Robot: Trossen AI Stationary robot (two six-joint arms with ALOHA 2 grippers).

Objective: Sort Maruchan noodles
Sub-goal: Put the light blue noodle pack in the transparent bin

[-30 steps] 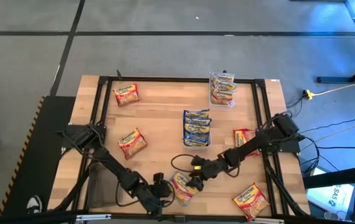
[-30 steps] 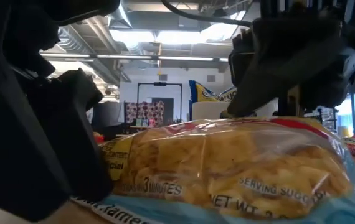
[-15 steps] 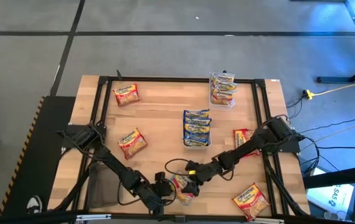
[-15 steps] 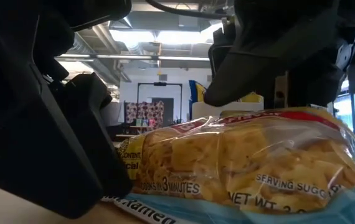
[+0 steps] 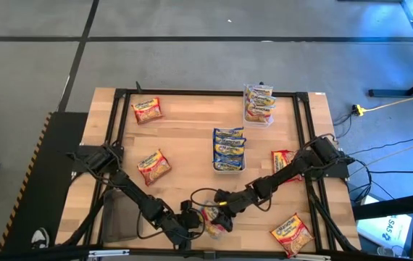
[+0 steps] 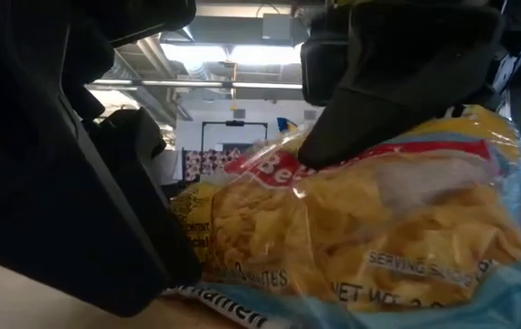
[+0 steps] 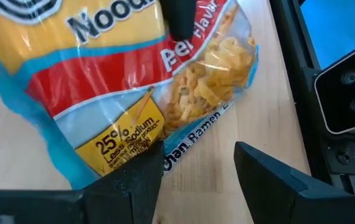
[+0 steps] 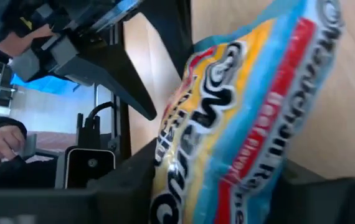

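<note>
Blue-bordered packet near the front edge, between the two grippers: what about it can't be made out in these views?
- High view: the blue-bordered packet is mostly covered by the left gripper and right gripper; flavour unreadable.
- Low view: the packet fills the lower middle and right, hiding much of the table; the dark grippers hide parts of it.
- Right wrist view: the packet is cut off by the frame; whether the fingers clamp it is unclear.
</note>
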